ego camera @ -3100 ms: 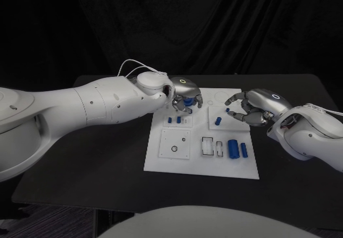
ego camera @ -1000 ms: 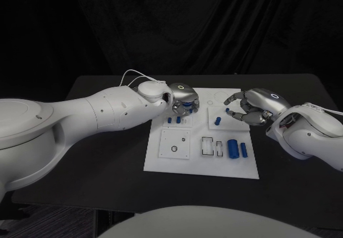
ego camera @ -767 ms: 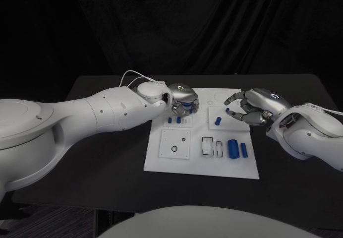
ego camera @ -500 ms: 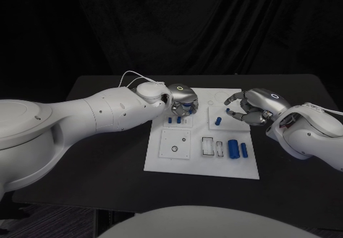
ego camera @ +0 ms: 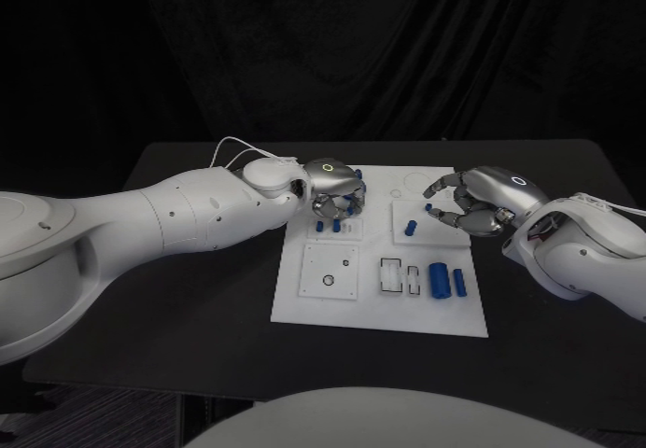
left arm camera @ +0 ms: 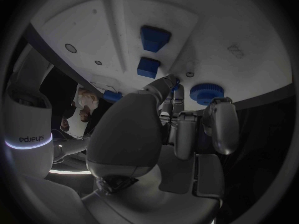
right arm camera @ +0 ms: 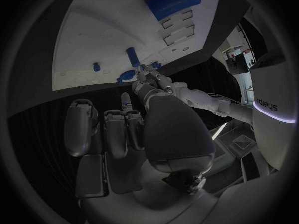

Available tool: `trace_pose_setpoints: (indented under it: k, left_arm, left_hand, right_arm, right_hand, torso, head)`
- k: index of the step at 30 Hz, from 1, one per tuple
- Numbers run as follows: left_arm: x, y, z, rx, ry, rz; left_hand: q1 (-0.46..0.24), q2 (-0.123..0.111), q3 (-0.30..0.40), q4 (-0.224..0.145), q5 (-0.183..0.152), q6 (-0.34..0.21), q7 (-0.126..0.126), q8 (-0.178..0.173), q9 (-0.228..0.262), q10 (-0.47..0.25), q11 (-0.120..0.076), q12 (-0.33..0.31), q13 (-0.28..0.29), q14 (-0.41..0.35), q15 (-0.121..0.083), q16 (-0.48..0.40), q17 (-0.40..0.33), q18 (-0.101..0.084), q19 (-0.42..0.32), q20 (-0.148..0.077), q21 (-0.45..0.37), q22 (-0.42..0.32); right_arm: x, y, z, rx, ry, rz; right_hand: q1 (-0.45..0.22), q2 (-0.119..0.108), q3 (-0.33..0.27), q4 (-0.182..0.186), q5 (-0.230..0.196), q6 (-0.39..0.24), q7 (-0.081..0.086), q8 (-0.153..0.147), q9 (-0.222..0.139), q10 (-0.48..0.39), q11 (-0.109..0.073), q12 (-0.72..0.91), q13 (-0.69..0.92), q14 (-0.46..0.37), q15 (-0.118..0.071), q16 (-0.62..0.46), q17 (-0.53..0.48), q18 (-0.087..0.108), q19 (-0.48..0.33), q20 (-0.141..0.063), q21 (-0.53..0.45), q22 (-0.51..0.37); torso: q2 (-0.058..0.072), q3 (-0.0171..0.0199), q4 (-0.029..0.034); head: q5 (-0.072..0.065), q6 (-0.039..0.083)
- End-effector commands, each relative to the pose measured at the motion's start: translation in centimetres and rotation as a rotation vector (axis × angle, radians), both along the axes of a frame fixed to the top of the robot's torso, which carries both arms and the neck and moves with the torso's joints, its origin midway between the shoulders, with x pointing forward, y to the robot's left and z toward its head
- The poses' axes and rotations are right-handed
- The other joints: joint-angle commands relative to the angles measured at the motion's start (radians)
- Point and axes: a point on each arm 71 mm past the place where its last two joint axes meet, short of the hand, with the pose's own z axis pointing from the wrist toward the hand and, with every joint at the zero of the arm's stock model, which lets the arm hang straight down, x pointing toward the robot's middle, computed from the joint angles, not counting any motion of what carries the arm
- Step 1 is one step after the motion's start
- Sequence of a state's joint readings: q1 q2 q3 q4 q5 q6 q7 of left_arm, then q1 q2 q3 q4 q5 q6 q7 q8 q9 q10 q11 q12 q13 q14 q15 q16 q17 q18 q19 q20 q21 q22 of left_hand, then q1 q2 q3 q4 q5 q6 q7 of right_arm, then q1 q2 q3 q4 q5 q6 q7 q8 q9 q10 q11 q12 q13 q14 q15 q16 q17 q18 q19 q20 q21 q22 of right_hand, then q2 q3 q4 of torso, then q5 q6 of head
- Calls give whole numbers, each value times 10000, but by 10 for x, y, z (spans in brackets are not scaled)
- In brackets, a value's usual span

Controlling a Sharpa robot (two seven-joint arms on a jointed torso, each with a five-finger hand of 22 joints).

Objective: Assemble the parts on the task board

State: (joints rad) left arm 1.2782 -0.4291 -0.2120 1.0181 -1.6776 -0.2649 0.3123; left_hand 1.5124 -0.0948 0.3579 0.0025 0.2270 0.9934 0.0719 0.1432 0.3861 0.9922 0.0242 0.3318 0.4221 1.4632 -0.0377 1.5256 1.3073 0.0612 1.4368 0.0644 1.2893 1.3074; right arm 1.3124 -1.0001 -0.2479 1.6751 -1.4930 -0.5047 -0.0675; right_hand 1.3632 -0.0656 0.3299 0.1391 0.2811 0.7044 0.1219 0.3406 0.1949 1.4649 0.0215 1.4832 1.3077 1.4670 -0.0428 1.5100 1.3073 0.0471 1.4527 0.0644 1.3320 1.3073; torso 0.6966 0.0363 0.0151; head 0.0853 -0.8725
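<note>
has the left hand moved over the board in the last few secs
Yes. In the head view the left hand has drawn back toward the task board's left edge; 3.1 s ago it reached further right over the board. The right hand has stayed put.

Both arms are clad in smooth, glossy white shells made of rounded, bulging segments. Each ends in a silver metallic hand: the left hand (ego camera: 334,189) and the right hand (ego camera: 478,202), with grey jointed fingers (left arm camera: 221,124) and dark seams between segments. A small glowing ring marks the back of each hand. A thin white cable (ego camera: 240,147) loops out just behind the left hand.
</note>
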Motion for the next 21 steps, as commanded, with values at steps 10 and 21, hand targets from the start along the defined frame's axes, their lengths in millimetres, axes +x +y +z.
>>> trace_pose_setpoints:
  k: [10, 21]
  left_arm:
    - [-8, 17, 39, -661, -989, -525]
    - [-9, 33, 40, -289, -555, -233]
  left_hand:
    - [27, 71, 44, -68, -9, 163, -59, 28, 30, 54, -58, -110, 49, 324, -77, 20, 1155, 21, 10, -47, -85, 1803]
    - [-1, 49, 72, -5, -135, 97, -77, -55, 17, 57, -61, -253, -58, 273, -82, -17, 1056, 35, -30, -45, -168, 1781]
  right_arm:
    - [1, -4, 0, -90, 80, -181]
    - [2, -3, -1, -59, 143, -176]
  right_hand:
    - [-36, 5, 47, -19, 25, 82, 7, -40, -17, 54, -4, -13, 1342, 763, -1, -21, 1828, 97, -10, 36, -6, 1883]
    - [-41, 3, 49, -19, 24, 83, 8, -42, -24, 44, -3, -22, 1329, 758, 0, -32, 1814, 98, -12, 35, -13, 1881]
  torso:
    - [-50, 6, 58]
    - [-41, 17, 58]
  head:
    - [-11, -2]
    - [21, -2]
